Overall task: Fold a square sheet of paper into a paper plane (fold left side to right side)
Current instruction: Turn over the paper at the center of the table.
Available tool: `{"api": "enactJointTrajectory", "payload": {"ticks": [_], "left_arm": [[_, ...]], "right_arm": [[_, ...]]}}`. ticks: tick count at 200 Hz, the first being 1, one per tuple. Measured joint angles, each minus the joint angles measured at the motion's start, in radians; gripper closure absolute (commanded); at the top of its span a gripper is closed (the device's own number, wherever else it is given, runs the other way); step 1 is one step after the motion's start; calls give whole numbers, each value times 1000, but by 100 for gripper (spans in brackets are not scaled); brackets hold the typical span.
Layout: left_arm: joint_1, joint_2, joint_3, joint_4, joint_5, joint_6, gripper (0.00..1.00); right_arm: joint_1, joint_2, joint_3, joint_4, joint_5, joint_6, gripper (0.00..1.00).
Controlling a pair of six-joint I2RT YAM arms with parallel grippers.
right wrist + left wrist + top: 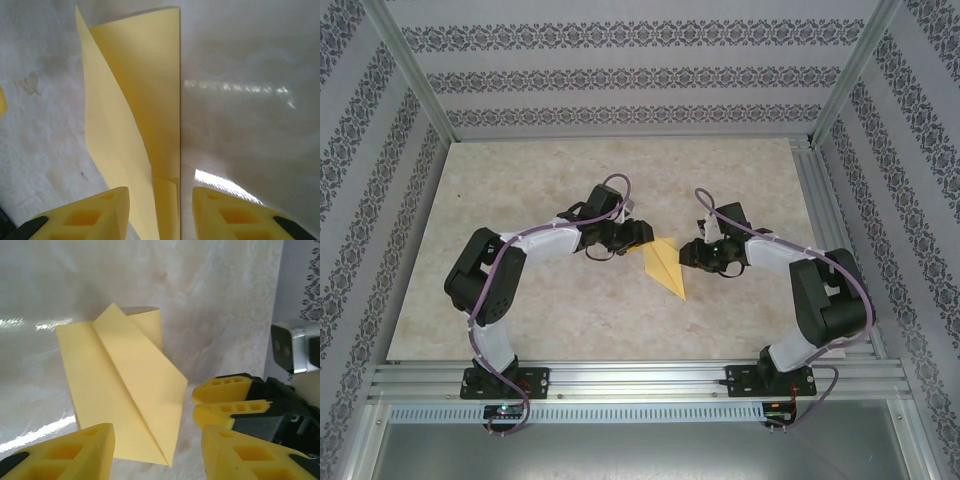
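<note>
paper plane (pixel 662 265) creased, middle of tabletop (pixel 520 180) | left pincer (pixel 157 440) parted, empty | right pincer (pixel 160 196) parted, empty | suggest: align edges, then press crease flat

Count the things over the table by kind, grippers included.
folded yellow paper: 1
grippers: 2 (left gripper, right gripper)
total: 3

folded yellow paper (pixel 663 266): 1 | robot arms: 2, left arm (pixel 485 285), right arm (pixel 830 300) | tools: 2, left tool (pixel 642 237), right tool (pixel 688 252) | bench (pixel 520 190): 1
</note>
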Motion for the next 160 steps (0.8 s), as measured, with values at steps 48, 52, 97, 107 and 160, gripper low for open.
{"api": "enactJointTrajectory", "payload": {"ticks": [48, 52, 97, 107, 160], "left_arm": [[0, 0, -2, 18, -1, -8, 49], [0, 0, -2, 18, -1, -8, 49], [0, 0, -2, 18, -5, -8, 49], [0, -1, -2, 18, -8, -8, 49], [14, -103, -76, 59, -19, -34, 37]], "right_arm": [[0, 87, 58, 56, -47, -19, 68], [0, 93, 58, 61, -51, -18, 69], [1, 125, 59, 93, -85, -18, 100], [1, 125, 59, 97, -95, -8, 100], [-3, 24, 53, 100, -132, 14, 100]]}}
